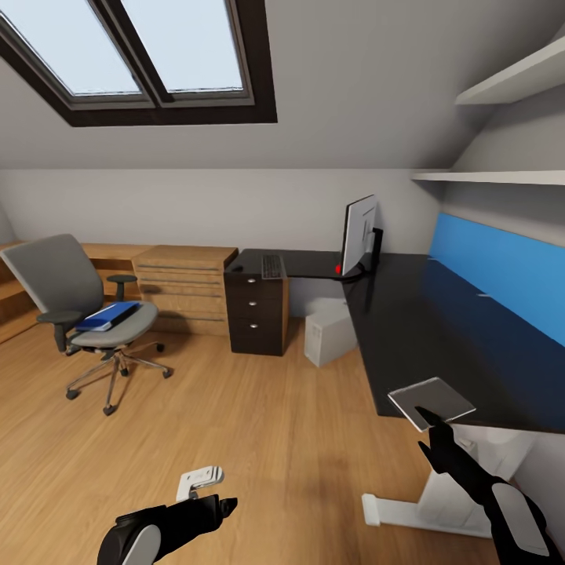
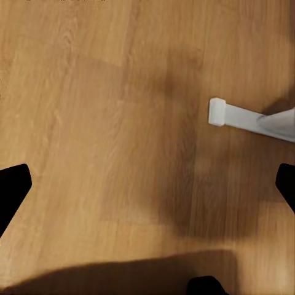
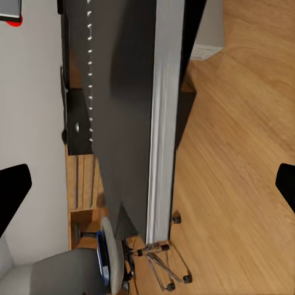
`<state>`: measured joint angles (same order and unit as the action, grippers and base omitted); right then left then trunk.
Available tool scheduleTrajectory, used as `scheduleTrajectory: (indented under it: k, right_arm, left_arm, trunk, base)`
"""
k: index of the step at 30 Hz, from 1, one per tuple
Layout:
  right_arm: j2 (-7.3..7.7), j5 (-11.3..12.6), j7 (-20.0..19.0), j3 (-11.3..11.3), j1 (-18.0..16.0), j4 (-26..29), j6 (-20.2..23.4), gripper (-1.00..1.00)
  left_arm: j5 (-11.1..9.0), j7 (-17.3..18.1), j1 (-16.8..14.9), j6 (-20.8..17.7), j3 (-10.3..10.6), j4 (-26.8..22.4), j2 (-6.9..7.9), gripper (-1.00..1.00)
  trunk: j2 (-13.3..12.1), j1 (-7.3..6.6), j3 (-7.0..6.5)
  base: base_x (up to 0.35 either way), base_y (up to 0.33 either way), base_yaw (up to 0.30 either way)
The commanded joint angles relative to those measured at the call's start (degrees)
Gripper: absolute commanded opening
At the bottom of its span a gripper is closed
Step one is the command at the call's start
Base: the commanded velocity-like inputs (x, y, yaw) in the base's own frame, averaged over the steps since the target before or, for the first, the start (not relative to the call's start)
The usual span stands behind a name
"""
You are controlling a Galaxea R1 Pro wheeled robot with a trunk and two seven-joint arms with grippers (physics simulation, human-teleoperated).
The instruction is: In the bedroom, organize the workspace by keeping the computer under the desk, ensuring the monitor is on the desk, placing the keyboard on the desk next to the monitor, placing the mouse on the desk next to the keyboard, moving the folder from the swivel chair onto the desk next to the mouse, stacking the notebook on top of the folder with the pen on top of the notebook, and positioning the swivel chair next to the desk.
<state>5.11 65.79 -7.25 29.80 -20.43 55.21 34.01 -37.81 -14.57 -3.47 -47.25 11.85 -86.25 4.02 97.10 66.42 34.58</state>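
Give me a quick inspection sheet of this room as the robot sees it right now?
Surface: black desk, mostly bare.
Job's things: monitor and keyboard on the desk; computer on the floor under it; blue folder on the swivel chair, which stands apart from the desk.
Also for the job: a notebook at the desk's near edge.
Grippers: left gripper and right gripper, both open and empty.
Cables: nothing seen.
Surroundings: wooden floor, drawer unit, skylights, wall shelves.
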Motion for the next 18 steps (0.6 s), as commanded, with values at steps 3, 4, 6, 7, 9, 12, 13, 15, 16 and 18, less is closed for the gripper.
scheduleTrajectory:
  k: [3, 4, 6, 7, 9, 12, 13, 15, 16, 18]
  right_arm:
    - [-0.02, -0.04, -0.15, 0.17, -0.05, -0.01, 0.36, 1.00]
    - [-0.02, -0.04, -0.15, 0.17, -0.05, -0.01, 0.36, 1.00]
    - [-0.05, -0.04, -0.14, 0.17, -0.05, -0.09, 0.30, 1.00]
    - [-0.06, -0.04, -0.14, 0.17, -0.05, -0.18, 0.26, 1.00]
    - [-0.06, -0.04, -0.14, 0.17, -0.05, -0.53, 0.20, 1.00]
    - [-0.04, -0.04, -0.14, 0.17, -0.07, -1.58, 0.09, 1.00]
    - [-0.03, -0.04, -0.14, 0.15, -0.10, -1.85, 0.06, 1.00]
    - [-0.02, -0.07, -0.18, 0.16, -0.12, -2.11, 0.00, 1.00]
    - [-0.02, -0.08, -0.17, 0.15, -0.12, -2.17, -0.02, 1.00]
    - [-0.02, -0.10, -0.18, 0.14, -0.13, -2.27, -0.03, 1.00]
  left_arm:
    - [-0.62, -0.57, -0.04, -0.11, 0.09, -0.06, 0.09, 1.00]
    - [-0.63, -0.56, -0.04, -0.11, 0.07, -0.06, 0.09, 1.00]
    - [-0.63, -0.57, -0.04, -0.12, 0.08, -0.06, 0.10, 1.00]
    - [-0.62, -0.58, -0.04, -0.12, 0.06, -0.06, 0.10, 1.00]
    - [-0.63, -0.63, -0.04, -0.12, 0.08, -0.06, 0.11, 1.00]
    - [-0.61, -0.63, -0.04, -0.12, 0.09, -0.06, 0.11, 1.00]
    - [-0.60, -0.63, -0.04, -0.12, 0.08, -0.06, 0.11, 1.00]
    - [-0.60, -0.66, -0.04, -0.12, 0.08, -0.06, 0.11, 1.00]
    - [-0.60, -0.68, -0.04, -0.12, 0.08, -0.06, 0.11, 1.00]
    - [-0.60, -0.70, -0.04, -0.12, 0.08, -0.07, 0.11, 1.00]
  trunk:
    - [0.03, 0.00, 0.06]
    - [0.03, 0.00, 0.06]
    - [0.03, 0.00, 0.06]
    - [0.03, 0.00, 0.06]
    - [0.03, 0.00, 0.06]
    - [0.03, 0.00, 0.06]
    - [0.03, 0.00, 0.06]
    - [0.03, 0.00, 0.06]
    - [0.03, 0.00, 0.06]
    - [0.03, 0.00, 0.06]
  base:
    - [0.029, 0.023, 0.000]
    - [0.016, 0.013, 0.000]
    - [0.009, 0.008, 0.000]
    - [0.007, 0.005, 0.000]
    - [0.005, 0.004, 0.000]
    - [0.002, 0.002, 0.000]
    - [0.000, 0.000, 0.000]
    - [0.000, 0.000, 0.000]
    - [0.000, 0.000, 0.000]
    - [0.000, 0.000, 0.000]
